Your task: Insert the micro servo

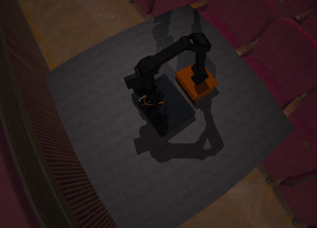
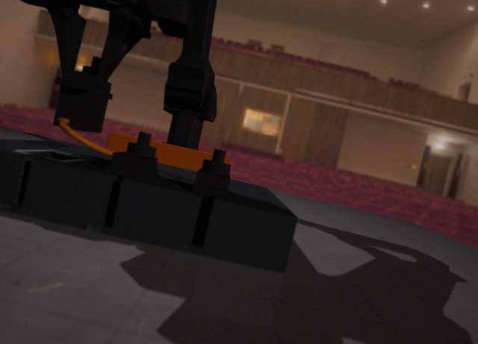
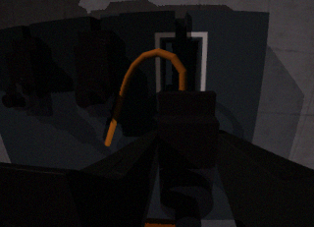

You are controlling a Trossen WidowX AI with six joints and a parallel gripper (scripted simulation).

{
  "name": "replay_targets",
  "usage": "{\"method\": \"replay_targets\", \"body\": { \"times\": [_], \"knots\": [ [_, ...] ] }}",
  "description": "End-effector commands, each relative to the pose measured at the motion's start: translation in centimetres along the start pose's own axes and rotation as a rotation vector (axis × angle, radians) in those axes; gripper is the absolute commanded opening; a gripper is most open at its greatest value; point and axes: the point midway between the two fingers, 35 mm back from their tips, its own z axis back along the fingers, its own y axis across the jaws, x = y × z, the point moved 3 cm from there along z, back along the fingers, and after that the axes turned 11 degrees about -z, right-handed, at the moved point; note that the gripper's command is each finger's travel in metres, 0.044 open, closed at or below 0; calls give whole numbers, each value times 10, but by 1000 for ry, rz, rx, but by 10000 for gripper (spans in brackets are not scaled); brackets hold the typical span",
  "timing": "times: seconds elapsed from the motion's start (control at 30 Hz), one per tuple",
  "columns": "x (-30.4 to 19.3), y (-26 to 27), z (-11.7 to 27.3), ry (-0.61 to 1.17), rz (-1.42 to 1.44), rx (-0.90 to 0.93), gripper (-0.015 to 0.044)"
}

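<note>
In the wrist view the gripper (image 3: 186, 171) is closed on the micro servo (image 3: 187, 148), its two dark fingers pressing the small black body from either side, so the jaws stand partly apart around it. The servo's round output shaft faces the camera, and its orange cable (image 3: 131, 84) arcs off the far end and drops down to the left. Just beyond the servo lies the dark deck (image 3: 249, 64), with the white-outlined pocket (image 3: 183, 60) directly past the servo's far end. From the exterior view the servo (image 2: 81, 105) hangs above the deck (image 2: 154, 213), apart from it, while the cable (image 2: 83, 138) trails down towards the deck top near the pocket's pale outline (image 2: 50, 152). Two other servos (image 2: 140, 153) already sit on the deck, shafts up. Behind them stands the arm's orange base (image 2: 173, 155), with rows of red seats (image 2: 347, 186) farther back.
</note>
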Motion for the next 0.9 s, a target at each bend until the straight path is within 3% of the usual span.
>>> {"method": "replay_targets", "body": {
  "times": [0.0, 0.87],
  "knots": [
    [18, 4, 3, -10, -2, 1, 0],
    [39, 8, -17, -12, -9, 2, 0]
  ]
}}
